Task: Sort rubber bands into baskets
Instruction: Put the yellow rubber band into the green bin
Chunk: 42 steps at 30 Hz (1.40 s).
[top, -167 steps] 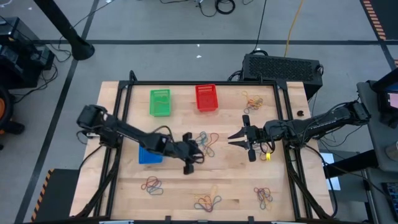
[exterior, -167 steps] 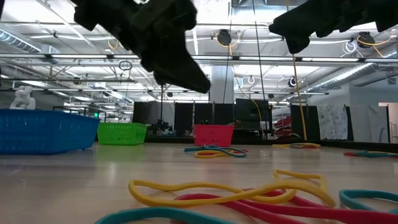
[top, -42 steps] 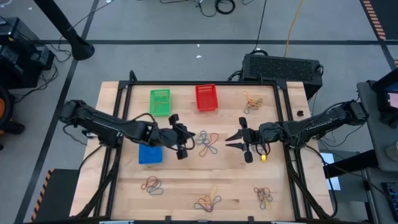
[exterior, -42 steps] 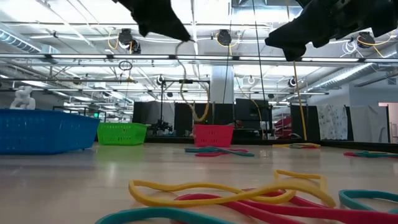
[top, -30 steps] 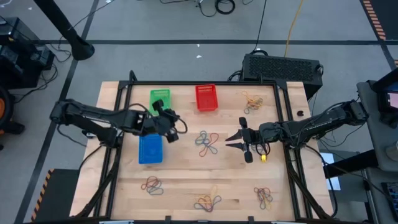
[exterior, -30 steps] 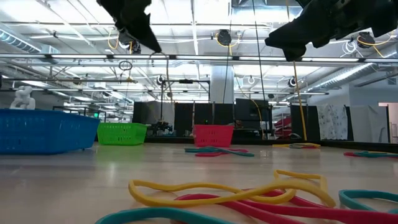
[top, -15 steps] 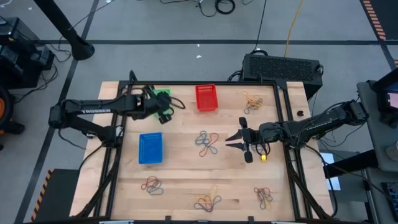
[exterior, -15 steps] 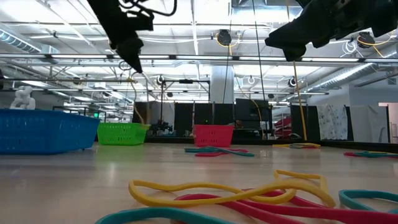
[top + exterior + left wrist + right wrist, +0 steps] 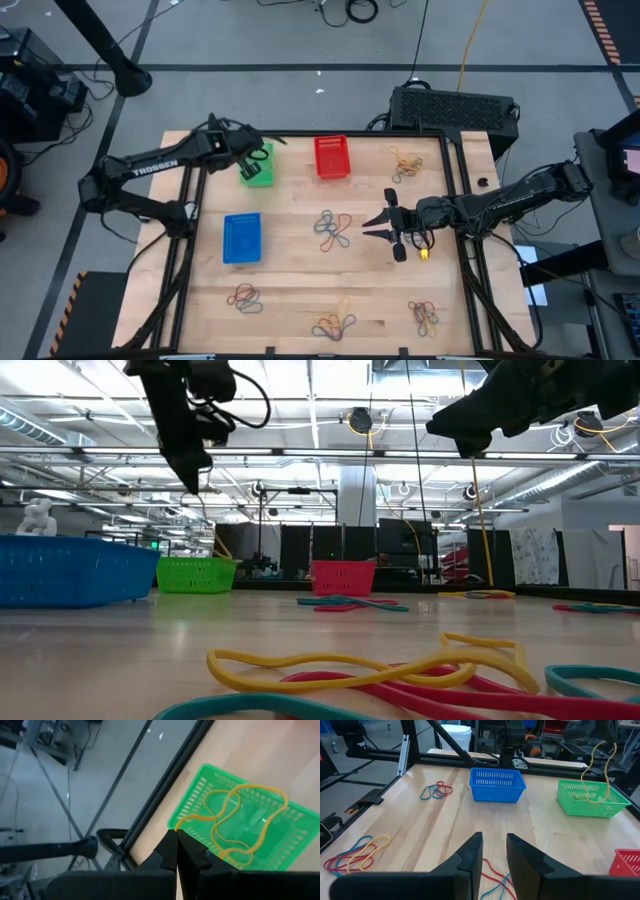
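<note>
My left gripper [image 9: 256,160] hangs shut over the green basket [image 9: 259,172], with a yellow rubber band [image 9: 243,821] trailing below it. The red basket [image 9: 332,157] stands to the right of the green one, and the blue basket [image 9: 241,238] nearer the front. My right gripper [image 9: 381,222] hovers open right of centre, nothing between its fingers [image 9: 471,851]. Beside it a mixed pile of rubber bands [image 9: 333,228] lies flat on the table. My left gripper pinches the yellow rubber band at its upper end [image 9: 177,825] between its two fingertips, which slant down from above. The band hangs slack in loose loops [image 9: 212,532] over the green basket [image 9: 280,847], clear of the table. Its lower end reaches about the basket's opening.
More rubber band piles lie at the far right [image 9: 407,160], front left [image 9: 243,296], front middle [image 9: 333,325] and front right [image 9: 424,316]. A black frame rail [image 9: 200,165] runs along the table's left side, close to the green basket.
My left gripper has swung from beside the blue basket toward the table's far left, has closed, and now hangs over the green basket. The yellow rubber band has travelled with it, dangling below the fingertips. My right gripper has kept still.
</note>
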{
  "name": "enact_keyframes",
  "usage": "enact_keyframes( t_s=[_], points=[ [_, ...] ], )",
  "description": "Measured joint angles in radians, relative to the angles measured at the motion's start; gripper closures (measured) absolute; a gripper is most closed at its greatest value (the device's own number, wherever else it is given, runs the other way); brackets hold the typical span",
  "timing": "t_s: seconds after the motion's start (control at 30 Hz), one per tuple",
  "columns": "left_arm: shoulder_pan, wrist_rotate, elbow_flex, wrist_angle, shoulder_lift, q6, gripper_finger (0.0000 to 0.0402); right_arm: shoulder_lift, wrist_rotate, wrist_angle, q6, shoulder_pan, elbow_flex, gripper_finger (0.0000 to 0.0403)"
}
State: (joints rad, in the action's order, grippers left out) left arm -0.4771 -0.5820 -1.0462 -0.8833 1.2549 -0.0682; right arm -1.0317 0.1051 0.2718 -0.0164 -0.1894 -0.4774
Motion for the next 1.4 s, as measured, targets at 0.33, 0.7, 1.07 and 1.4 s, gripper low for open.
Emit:
enact_keyframes(
  t_s=[0.33, 0.7, 1.07, 1.4],
  points=[
    [-0.078, 0.075, 0.000, 0.005, 0.000, -0.026, 0.0400, 0.000, 0.000, 0.000, 0.002, 0.000, 0.000, 0.0323],
    [-0.119, 0.082, 0.000, 0.005, 0.002, -0.043, 0.0400, -0.001, 0.050, 0.001, 0.009, 0.000, 0.000, 0.0323],
    [-0.123, 0.226, 0.032, 0.077, 0.002, 0.005, 0.0400, -0.090, 0.296, 0.103, -0.007, 0.010, -0.001, 0.0323],
    [-0.123, 0.268, 0.117, 0.167, 0.015, 0.024, 0.0383, -0.148, 0.311, 0.128, -0.034, 0.033, -0.002, 0.0323]
  ],
)
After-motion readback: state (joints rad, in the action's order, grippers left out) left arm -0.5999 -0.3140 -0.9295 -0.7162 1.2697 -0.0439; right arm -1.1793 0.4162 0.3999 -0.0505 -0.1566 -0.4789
